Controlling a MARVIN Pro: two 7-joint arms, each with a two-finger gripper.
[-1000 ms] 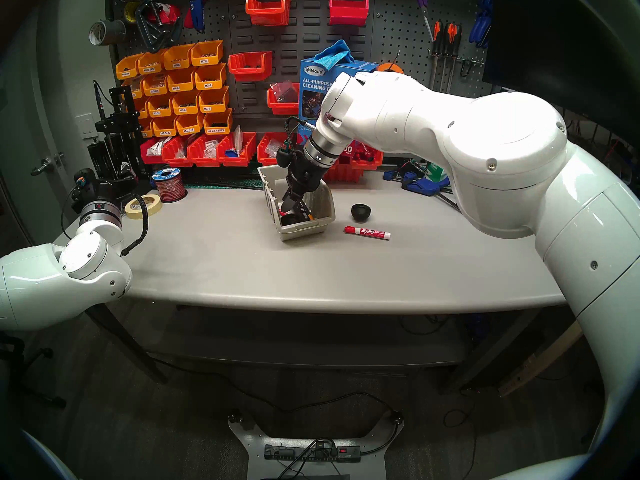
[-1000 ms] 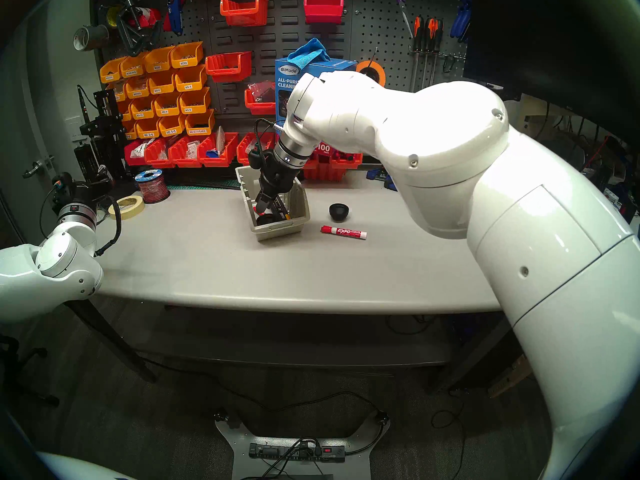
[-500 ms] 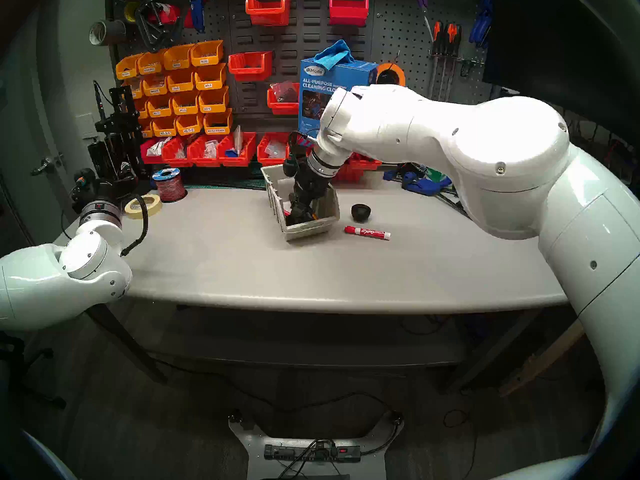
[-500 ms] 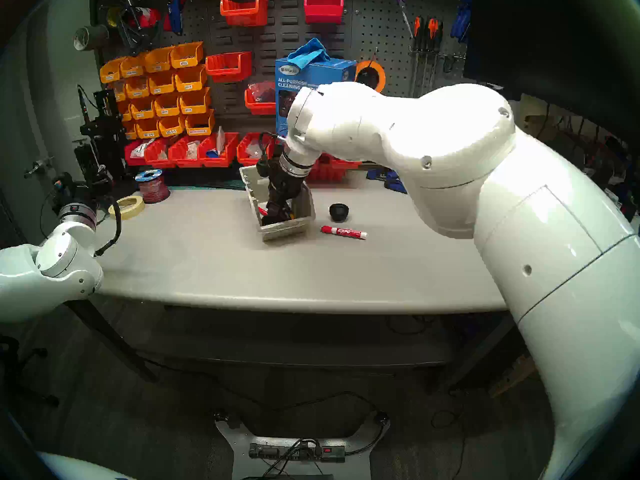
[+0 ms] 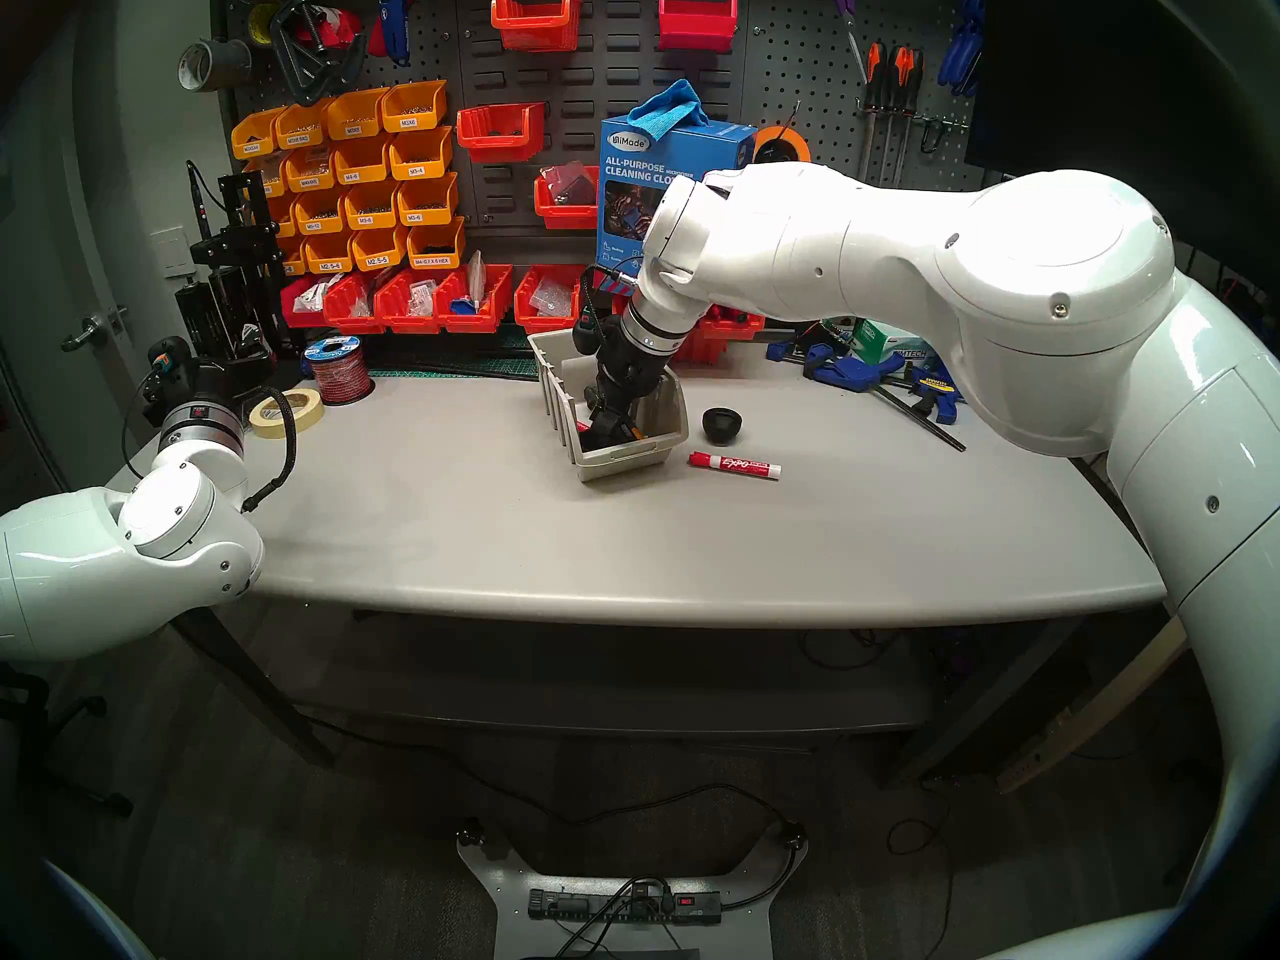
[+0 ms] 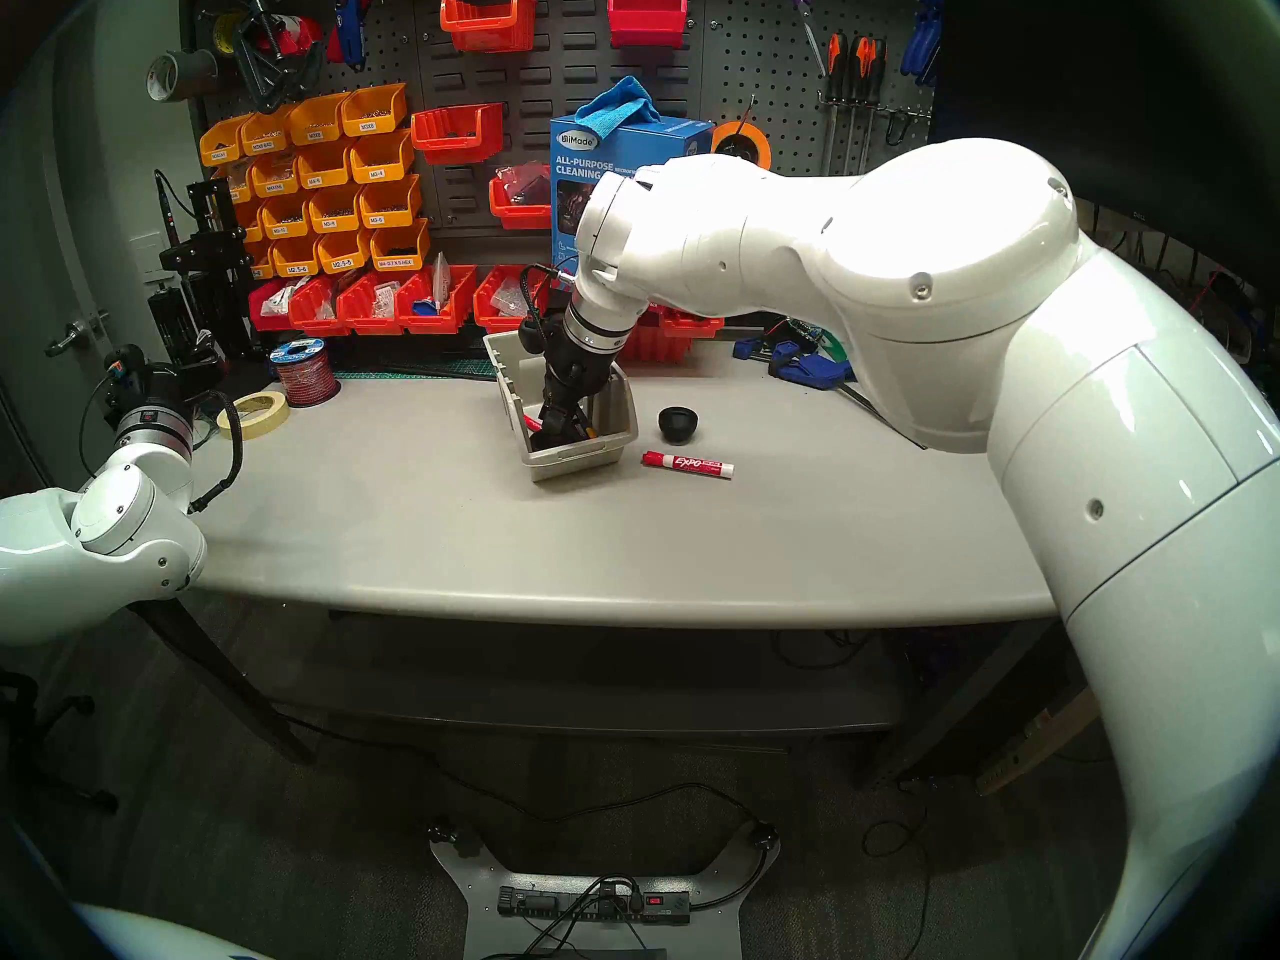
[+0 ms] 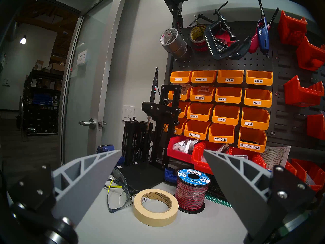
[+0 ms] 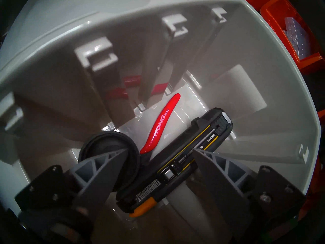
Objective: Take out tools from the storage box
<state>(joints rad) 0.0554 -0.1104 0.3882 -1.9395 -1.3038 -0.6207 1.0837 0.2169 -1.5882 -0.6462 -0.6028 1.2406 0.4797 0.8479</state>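
Right arm has swung lower and the storage box has slid right on the table. Right gripper is inside it, jaws spread wider than before, straddling the black utility knife, nothing clamped. Black cup and red-handled tool remain inside; marker and other cup are already out. Left gripper is parked, open, empty.

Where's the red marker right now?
In the head views, the marker lies on the table just right of the beige bin, in front of a black cup.
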